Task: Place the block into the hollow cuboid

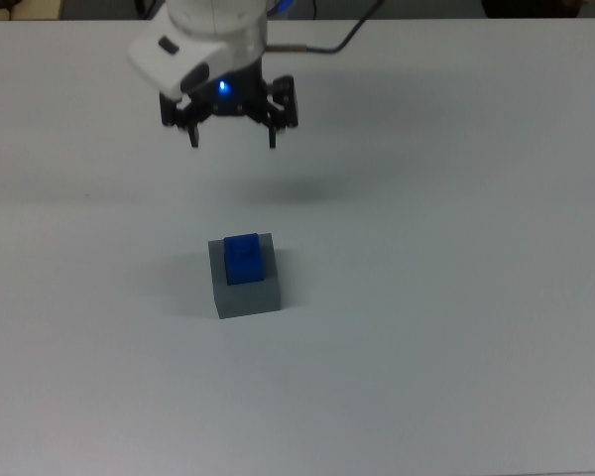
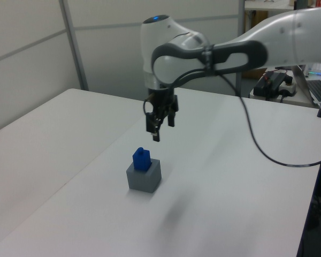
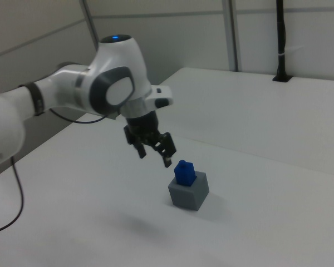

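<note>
The bright-blue block [image 1: 243,259] stands upright in the recess of the grey hollow cuboid [image 1: 246,294], its upper part sticking out above the rim. Both show again in the left view, block [image 2: 140,159] in cuboid [image 2: 144,176], and in the right view, block [image 3: 184,172] in cuboid [image 3: 189,192]. My gripper [image 1: 232,135] hangs open and empty well above the table, apart from the block, toward the top view's upper edge. The left view has the gripper [image 2: 158,130] up and a little to the right of the block; the right view has the gripper [image 3: 155,151] up and to its left.
The white table [image 1: 456,297] stretches around the cuboid on all sides. A black cable [image 2: 267,155] droops from the arm over the left view's right half. A wall panel and post [image 2: 72,43] stand behind the table's far edge.
</note>
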### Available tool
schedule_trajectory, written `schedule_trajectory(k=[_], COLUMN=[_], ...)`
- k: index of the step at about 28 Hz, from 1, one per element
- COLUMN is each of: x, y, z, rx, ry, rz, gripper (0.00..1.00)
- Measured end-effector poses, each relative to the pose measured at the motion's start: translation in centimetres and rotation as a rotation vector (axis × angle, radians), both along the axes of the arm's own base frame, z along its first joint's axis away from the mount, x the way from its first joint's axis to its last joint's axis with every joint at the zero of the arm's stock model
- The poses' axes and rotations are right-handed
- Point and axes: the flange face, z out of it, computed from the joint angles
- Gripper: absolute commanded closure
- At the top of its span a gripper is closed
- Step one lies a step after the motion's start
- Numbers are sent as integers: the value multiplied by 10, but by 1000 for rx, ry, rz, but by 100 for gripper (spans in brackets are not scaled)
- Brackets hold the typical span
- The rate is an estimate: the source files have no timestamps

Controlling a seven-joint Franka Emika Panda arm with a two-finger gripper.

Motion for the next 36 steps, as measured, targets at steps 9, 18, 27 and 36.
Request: schedule_trajectory(k=[9, 18, 27, 36], x=[-49, -56, -56, -56], y=[-6, -15, -16, -20], z=[32, 41, 41, 45], rx=[0, 1, 1, 1], ry=[8, 2, 3, -6], rz=[-20, -35, -37, -45], gripper=[0, 0, 0, 0])
